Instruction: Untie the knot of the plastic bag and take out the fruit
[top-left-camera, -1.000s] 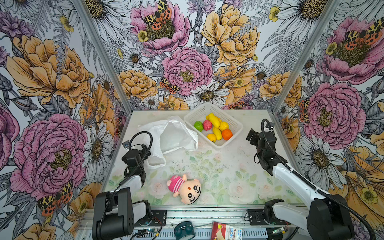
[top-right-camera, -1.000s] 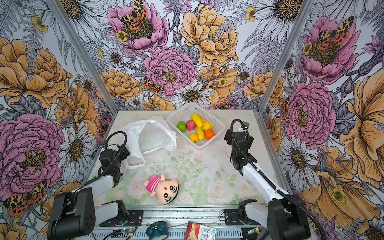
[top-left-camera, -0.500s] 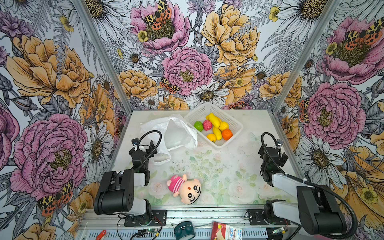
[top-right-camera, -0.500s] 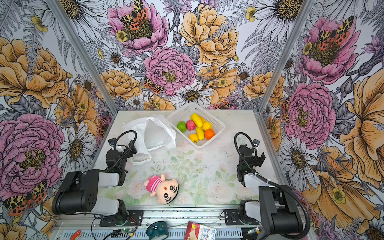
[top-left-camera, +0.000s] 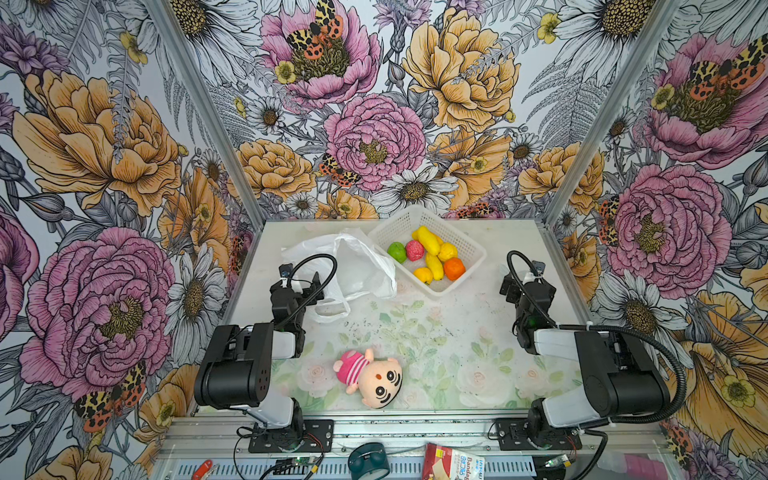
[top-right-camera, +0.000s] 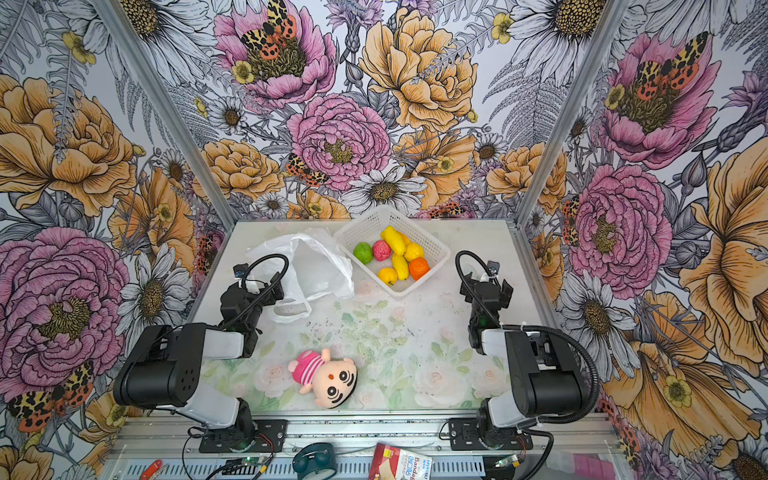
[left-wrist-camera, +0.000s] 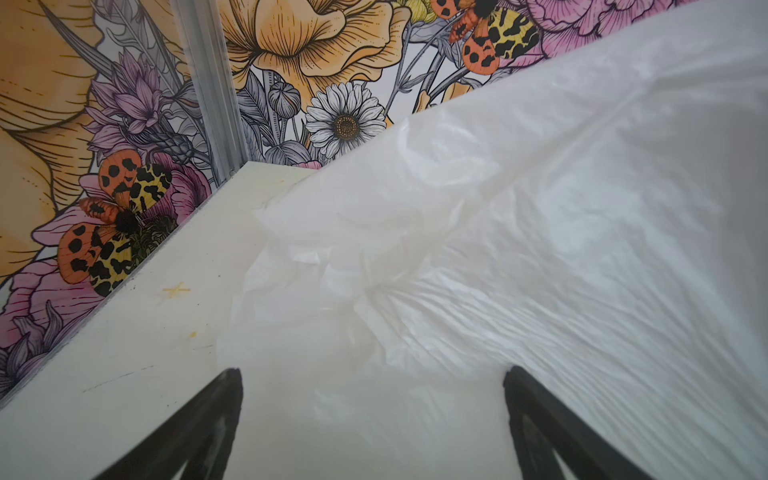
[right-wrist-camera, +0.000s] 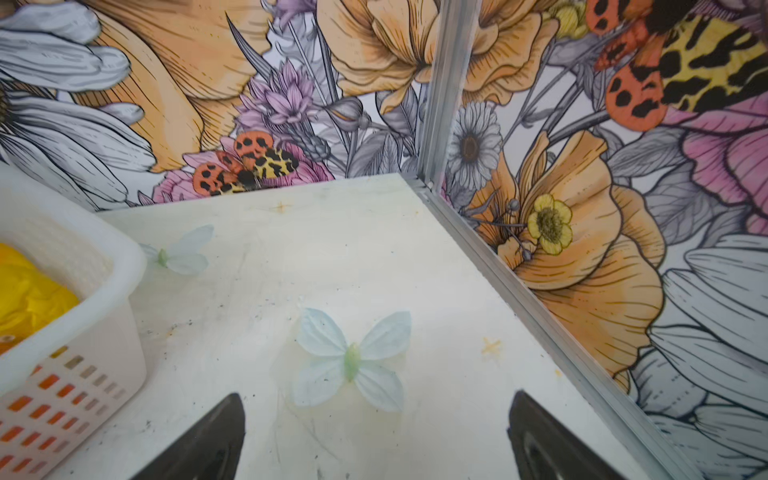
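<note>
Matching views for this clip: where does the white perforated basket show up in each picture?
Both top views: the basket stands at the back of the table, right of centre, beside the plastic bag.
Left wrist: not in it; the bag fills most of the view.
Right wrist: only a corner of the basket, cut off at the frame edge.
Shared landmark: the yellow fruit inside it.

Floral wallpaper (top-left-camera: 374, 137) wraps three walls, aluminium corner posts (top-left-camera: 206, 112) between them; the pale tabletop (top-left-camera: 436, 332) shows faint, perhaps printed, roses.
</note>
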